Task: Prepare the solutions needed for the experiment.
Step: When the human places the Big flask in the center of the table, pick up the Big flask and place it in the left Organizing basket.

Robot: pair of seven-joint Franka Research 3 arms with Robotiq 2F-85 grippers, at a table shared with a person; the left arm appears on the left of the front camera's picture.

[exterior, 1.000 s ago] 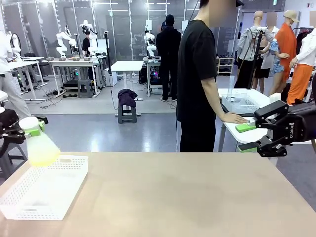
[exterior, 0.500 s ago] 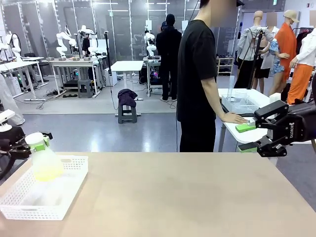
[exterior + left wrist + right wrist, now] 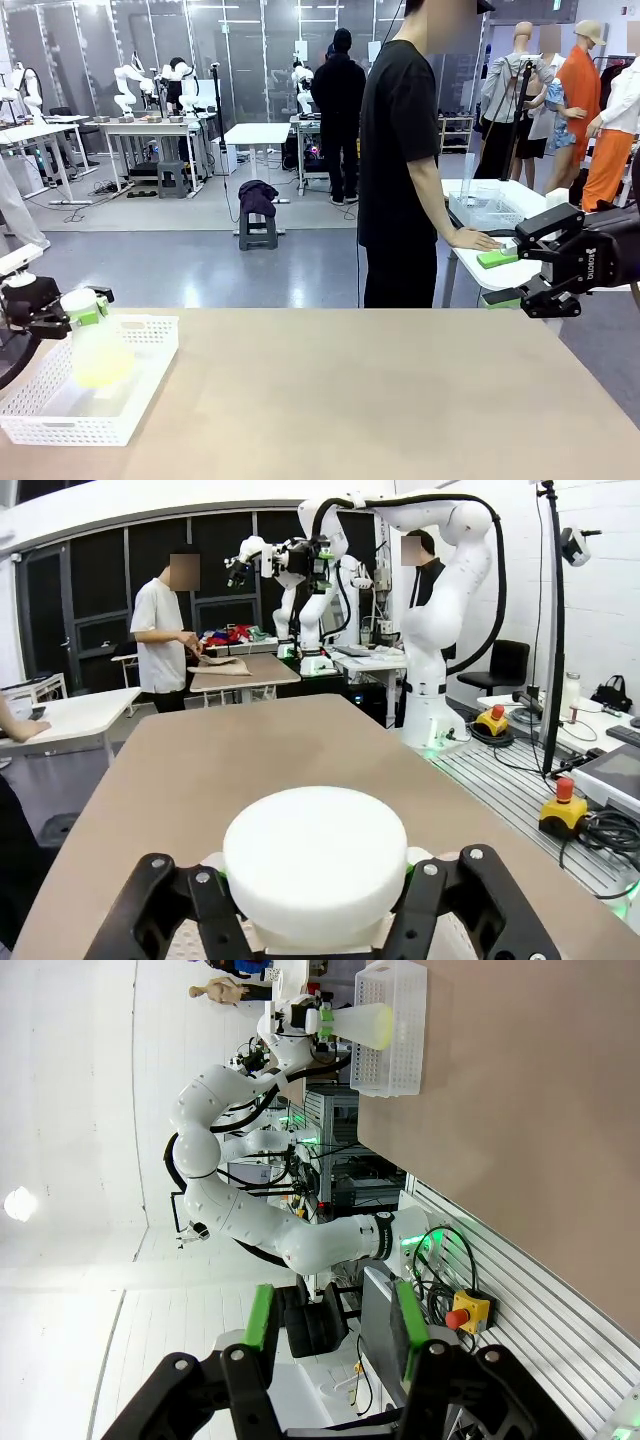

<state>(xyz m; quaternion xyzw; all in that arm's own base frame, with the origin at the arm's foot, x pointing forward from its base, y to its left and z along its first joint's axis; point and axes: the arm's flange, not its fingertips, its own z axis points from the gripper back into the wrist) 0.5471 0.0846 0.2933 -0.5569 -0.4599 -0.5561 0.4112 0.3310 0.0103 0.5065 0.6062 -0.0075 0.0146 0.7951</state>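
The left gripper (image 3: 88,308) is held low at the table's left edge, its fingers (image 3: 215,895) clamped on the neck of the flask (image 3: 97,352) just under the white cap (image 3: 315,852). The right gripper (image 3: 505,279) is held level beyond the table's right edge, its green-padded fingers (image 3: 261,1322) spread apart with nothing between them

The right pincer (image 3: 505,279) is showing a black, angular body with white lettering on its side and green pads on its fingertips (image 3: 497,260). The left pincer (image 3: 88,307) is wearing the same black with green pads. The left arm (image 3: 235,1210) is showing glossy white rounded segments and a green-lit base. The person (image 3: 403,150) is wearing a black short-sleeved shirt and black trousers.
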